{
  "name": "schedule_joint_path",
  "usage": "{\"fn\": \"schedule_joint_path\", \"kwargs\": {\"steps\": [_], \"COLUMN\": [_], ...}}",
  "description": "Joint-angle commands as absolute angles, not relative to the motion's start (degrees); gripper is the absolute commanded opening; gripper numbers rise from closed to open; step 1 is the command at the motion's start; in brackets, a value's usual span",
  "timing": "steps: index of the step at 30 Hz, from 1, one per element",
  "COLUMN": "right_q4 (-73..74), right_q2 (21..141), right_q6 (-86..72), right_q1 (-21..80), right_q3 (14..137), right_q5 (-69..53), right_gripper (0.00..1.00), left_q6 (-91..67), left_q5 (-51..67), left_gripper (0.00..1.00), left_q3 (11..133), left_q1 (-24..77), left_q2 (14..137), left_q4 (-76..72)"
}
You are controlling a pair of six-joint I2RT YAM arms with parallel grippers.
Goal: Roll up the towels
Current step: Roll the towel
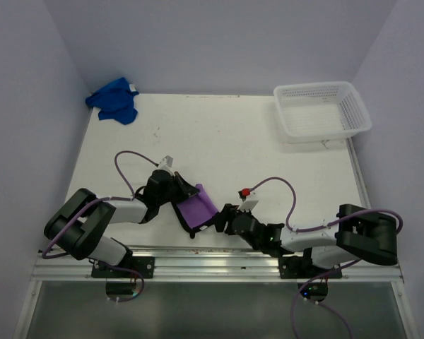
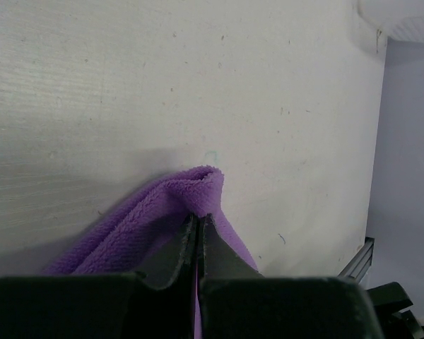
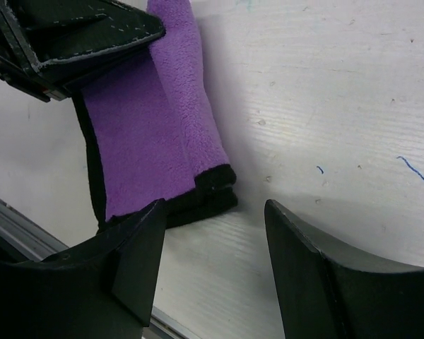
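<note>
The purple towel point(image 1: 198, 209) with a black hem lies folded near the table's front edge, between the two arms. My left gripper point(image 1: 190, 192) is shut on its upper fold; in the left wrist view the fingertips point(image 2: 206, 229) pinch the purple towel point(image 2: 191, 187) tightly. My right gripper point(image 3: 213, 206) stands open just in front of the purple towel's point(image 3: 152, 134) hemmed corner, with nothing between its fingers. In the top view the right gripper point(image 1: 220, 220) sits at the towel's near right corner. The blue towel point(image 1: 113, 101) lies crumpled at the far left corner.
A white mesh basket point(image 1: 353, 106) stands at the far right corner. The table's metal front rail point(image 1: 212, 254) runs just in front of the right gripper. Walls close in on the left and right sides of the table.
</note>
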State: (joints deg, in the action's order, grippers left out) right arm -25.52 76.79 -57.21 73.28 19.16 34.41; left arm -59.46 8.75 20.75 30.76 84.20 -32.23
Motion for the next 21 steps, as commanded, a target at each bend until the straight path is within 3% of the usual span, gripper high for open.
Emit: {"fn": "schedule_joint_path", "kwargs": {"steps": [1, 13, 21], "right_q4": [-33.0, -35.3, -35.4], "right_q2": [78.6, 85.8, 89.0], "right_q6": [-58.9, -58.8, -57.6], "right_q1": [72.3, 71.5, 71.4], "right_q3": [19.3, 21.8, 24.3], "right_q5": [35.4, 34.7, 34.6], "right_gripper": [0.62, 0.58, 0.41], "left_q6": [-59.3, -58.6, -58.5], "left_q5": [9.1, 9.4, 9.5], "left_gripper": [0.0, 0.0, 0.0], "left_q3": [21.1, 21.9, 21.9], "left_q1": [30.3, 30.3, 30.3], "left_q2": [83.6, 83.6, 83.5], "left_q4": [-33.4, -32.2, -31.8]}}
